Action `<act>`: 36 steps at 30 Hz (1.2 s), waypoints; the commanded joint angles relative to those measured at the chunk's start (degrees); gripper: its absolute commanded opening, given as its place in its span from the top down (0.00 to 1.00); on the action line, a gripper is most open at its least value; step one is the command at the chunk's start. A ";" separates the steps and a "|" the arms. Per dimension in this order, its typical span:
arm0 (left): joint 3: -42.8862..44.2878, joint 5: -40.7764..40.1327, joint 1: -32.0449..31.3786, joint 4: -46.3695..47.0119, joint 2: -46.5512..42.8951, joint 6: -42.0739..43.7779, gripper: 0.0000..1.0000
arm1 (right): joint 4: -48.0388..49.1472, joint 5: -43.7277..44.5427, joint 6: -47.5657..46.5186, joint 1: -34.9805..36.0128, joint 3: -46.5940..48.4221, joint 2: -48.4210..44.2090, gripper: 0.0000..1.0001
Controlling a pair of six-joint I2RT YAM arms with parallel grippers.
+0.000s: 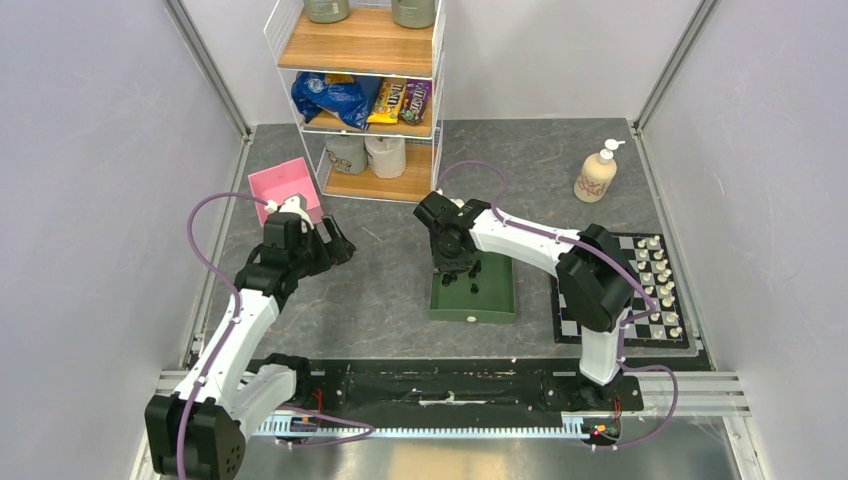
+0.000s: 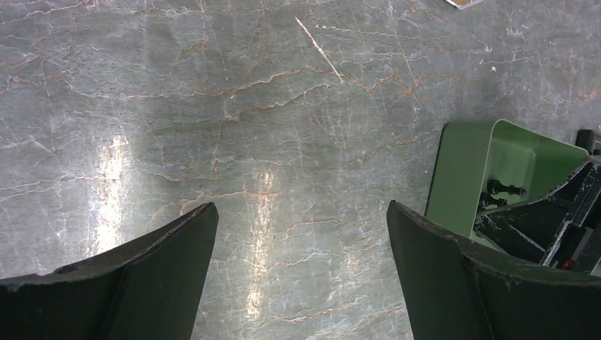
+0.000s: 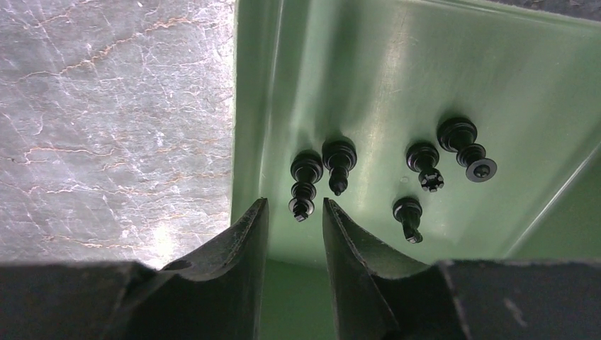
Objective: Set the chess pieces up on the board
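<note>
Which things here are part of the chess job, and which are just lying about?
Part of the job: black chess pieces in the green tray; chessboard; white pieces already on it.
Just lying about: soap bottle; pink box; shelf of snacks.

The top view looks down from above and behind the arms [image 1: 250,310] over the whole desk [image 1: 390,290]. The left wrist view faces right, the right wrist view closely downward; all share the green tray [image 1: 472,315].

Bright, even light from above. Glare streaks the marbled tabletop [image 2: 259,191] in the left wrist view and sheens the green tray [image 3: 425,64]. The overhead view is sharp; shadows are soft.
</note>
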 commanded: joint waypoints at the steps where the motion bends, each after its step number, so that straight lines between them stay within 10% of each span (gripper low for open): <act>1: 0.19 -0.18 -0.12 1.07 0.26 0.52 0.04 | 0.61 0.73 0.52 0.28 1.30 0.46 0.59; 36: 0.45 0.10 -0.11 1.06 1.06 0.41 0.04 | 0.61 1.02 -0.73 0.28 1.48 2.14 0.73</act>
